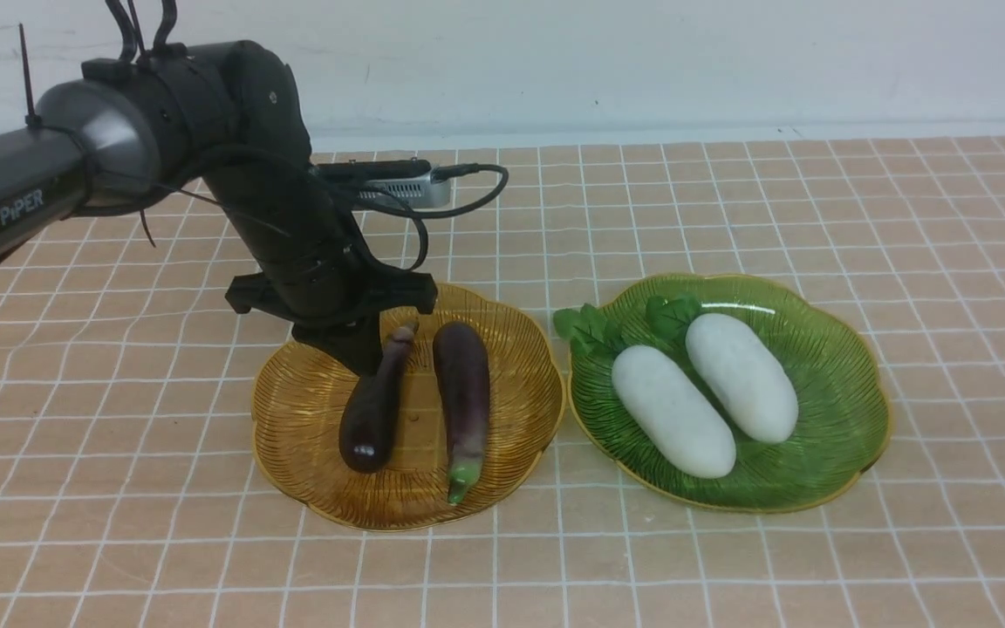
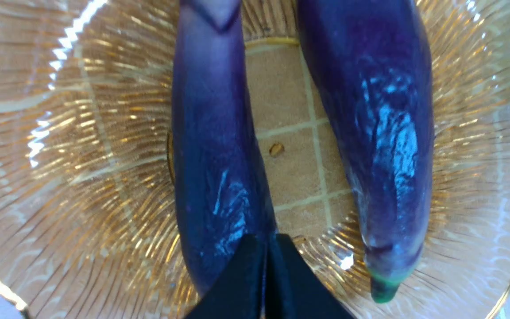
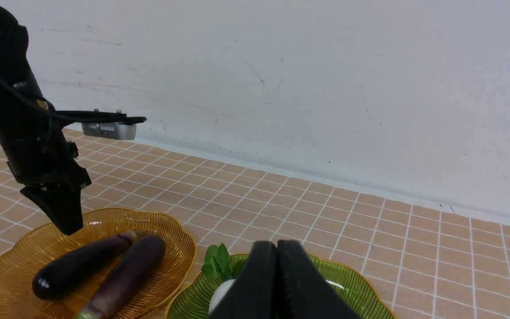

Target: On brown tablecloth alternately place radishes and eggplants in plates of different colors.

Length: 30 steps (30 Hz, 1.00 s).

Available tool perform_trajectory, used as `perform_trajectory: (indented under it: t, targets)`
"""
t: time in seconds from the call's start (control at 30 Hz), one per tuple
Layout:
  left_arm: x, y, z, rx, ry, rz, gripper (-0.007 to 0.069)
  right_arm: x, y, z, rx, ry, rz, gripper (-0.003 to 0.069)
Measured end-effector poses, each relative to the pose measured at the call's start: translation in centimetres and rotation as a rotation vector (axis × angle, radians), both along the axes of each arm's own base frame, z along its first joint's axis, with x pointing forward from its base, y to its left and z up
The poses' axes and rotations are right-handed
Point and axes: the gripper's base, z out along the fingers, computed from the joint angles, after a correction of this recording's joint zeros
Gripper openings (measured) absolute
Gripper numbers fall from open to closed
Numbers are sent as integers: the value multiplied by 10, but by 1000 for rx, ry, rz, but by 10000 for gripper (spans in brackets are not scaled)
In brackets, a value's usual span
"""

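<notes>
On the brown tablecloth (image 1: 816,218) the amber-yellow plate (image 1: 311,410) holds both eggplants: the darker one (image 1: 376,406) and the one with a green stem tip (image 1: 463,392). The green plate (image 1: 834,375) holds both white radishes (image 1: 673,410) (image 1: 742,375). My left gripper (image 1: 365,359) is shut and empty, just above the amber plate's far side by the darker eggplant's stem. In the left wrist view its shut gripper (image 2: 266,248) is over the darker eggplant (image 2: 210,133). My right gripper (image 3: 277,248) is shut and empty, held up on the near side of the green plate (image 3: 361,292).
The left arm's forearm and wrist camera (image 1: 398,183) reach over the cloth behind the amber plate. A white wall (image 1: 642,61) stands along the cloth's far edge. The two plates lie side by side, almost touching.
</notes>
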Motion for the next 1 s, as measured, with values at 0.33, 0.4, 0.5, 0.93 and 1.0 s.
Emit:
perform_trajectory:
  t: [0.33, 0.4, 0.5, 0.93, 1.0]
  targets:
    - [0, 0, 0, 2, -8, -20, -3, -18, -24, -82, -6, 24, -260, -15]
    - [-1, 0, 2, 5, -10, -33, -3, -19, -26, -93, -9, 35, -302, -15]
    - [-6, 3, 17, 16, -44, -58, -3, -19, -28, -108, -18, 79, -336, -15]
    - [-77, 35, 136, 108, -305, -86, -3, -20, -30, -120, -35, 158, -363, -15]
    - [-89, 38, 144, 103, -327, -84, -3, -20, -30, -120, -35, 158, -363, -15]
